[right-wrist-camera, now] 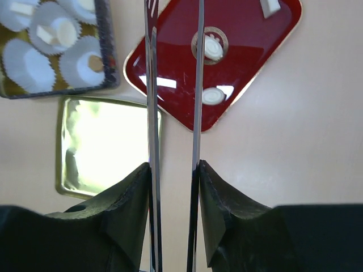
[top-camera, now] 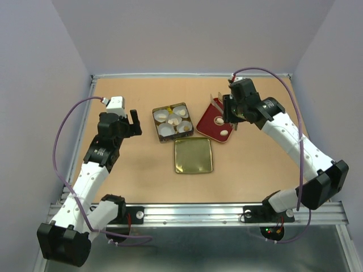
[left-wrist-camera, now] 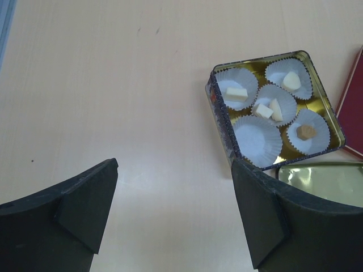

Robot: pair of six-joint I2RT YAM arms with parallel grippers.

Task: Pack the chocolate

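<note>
Pinches tongs [right-wrist-camera: 197, 85] in right gripper [right-wrist-camera: 174, 170], blades a slit apart, over red tray [right-wrist-camera: 249, 62] | finds chocolate [right-wrist-camera: 214, 48] on tray just right of right blade, outside the gap; roundish, no axis to favour | likely needs small rightward shift | holds left gripper [left-wrist-camera: 174, 170] spread wide beside tin [left-wrist-camera: 222, 122], well apart from tray

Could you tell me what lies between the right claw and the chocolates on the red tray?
Metal tongs, held in the right claw, point toward the chocolates; right wrist view shows it.
</note>
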